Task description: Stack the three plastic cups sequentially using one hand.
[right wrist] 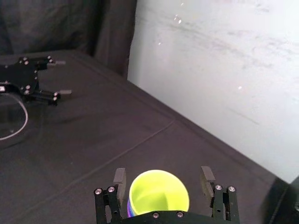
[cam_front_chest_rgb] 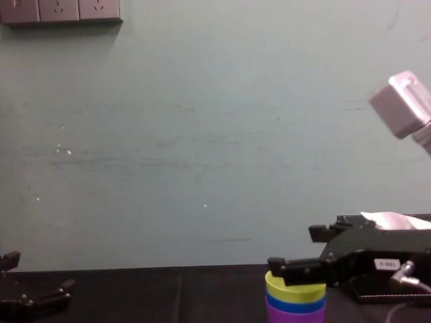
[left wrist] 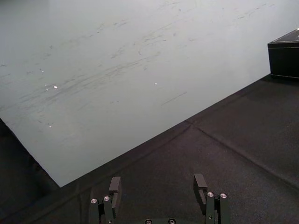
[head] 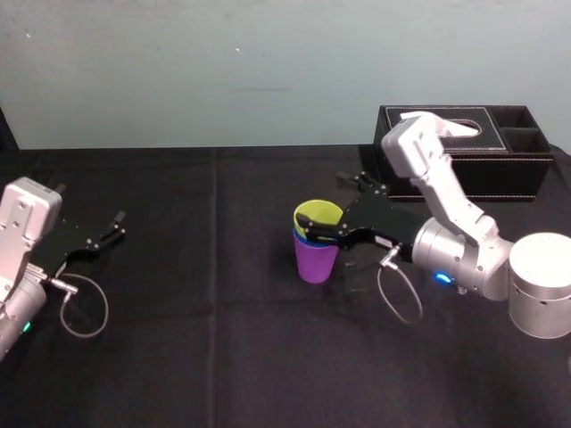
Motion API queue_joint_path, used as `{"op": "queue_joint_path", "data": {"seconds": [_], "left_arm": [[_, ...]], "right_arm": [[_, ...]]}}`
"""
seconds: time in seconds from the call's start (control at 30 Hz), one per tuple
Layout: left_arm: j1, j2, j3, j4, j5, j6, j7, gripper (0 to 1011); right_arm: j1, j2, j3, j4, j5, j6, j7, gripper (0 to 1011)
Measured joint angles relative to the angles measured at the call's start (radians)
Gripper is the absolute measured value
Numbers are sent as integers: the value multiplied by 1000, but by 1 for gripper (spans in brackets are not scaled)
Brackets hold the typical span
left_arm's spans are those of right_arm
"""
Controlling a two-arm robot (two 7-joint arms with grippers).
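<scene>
Three cups nested; only the pull-back looks left.

At the table's 9 o'clock edge the left gripper sits parked, fingers spread and empty. Near the centre the purple cup stands upright with the blue cup in it and the yellow-green cup on top. The right gripper reaches in from 3 o'clock, its fingers either side of the top cup with gaps showing, so released. The tissue box lies at 2 o'clock from the stack. The stacking itself appears done.
</scene>
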Motion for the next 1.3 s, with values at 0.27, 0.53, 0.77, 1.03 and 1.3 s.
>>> {"op": "queue_joint_path", "data": {"seconds": [0.27,0.53,0.77,1.03,1.3], "left_arm": [[0,0,0,0,0,0,0,1010],[0,0,0,0,0,0,0,1010],[0,0,0,0,0,0,0,1010],[0,0,0,0,0,0,0,1010],[0,0,0,0,0,0,0,1010]], "right_arm": [[-65,29,66,-58,1,-25,-54,1004],[-127,51,150,-46,0,-84,-92,1004],[-152,56,196,-1,-10,-120,-102,1004],[-161,52,227,61,-24,-145,-103,1004],[-161,52,225,56,-24,-145,-103,1004]]}}
